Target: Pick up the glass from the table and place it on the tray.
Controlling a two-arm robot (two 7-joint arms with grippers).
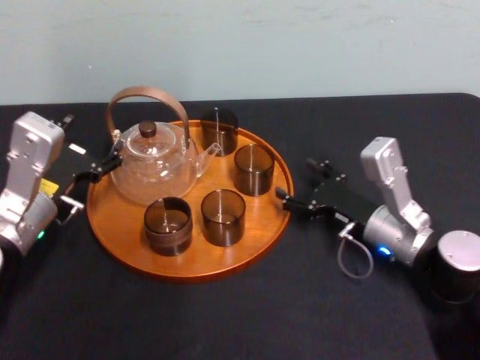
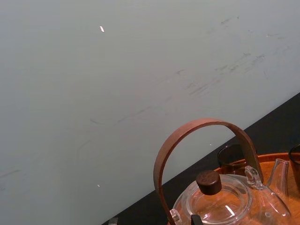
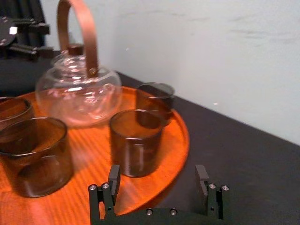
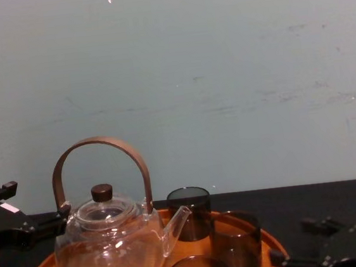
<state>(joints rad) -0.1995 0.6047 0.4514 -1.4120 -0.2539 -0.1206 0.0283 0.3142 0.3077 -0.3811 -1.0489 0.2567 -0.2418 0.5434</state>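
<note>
Several smoky brown glasses stand upright on the round wooden tray [image 1: 187, 271] around a clear teapot [image 1: 154, 161]. The glass [image 1: 253, 169] nearest the tray's right rim appears straight ahead in the right wrist view [image 3: 136, 140]. My right gripper [image 1: 296, 178] hovers just outside that rim over the black table [image 1: 360, 120], open, with nothing between its fingers [image 3: 114, 178]. My left gripper [image 1: 96, 142] sits at the tray's left rim beside the teapot, open and empty.
The teapot's tall brown arched handle [image 4: 96, 145] rises well above the glasses. A pale wall runs behind the table's far edge. Bare black tabletop lies in front of the tray and to its right, around my right arm [image 1: 397, 217].
</note>
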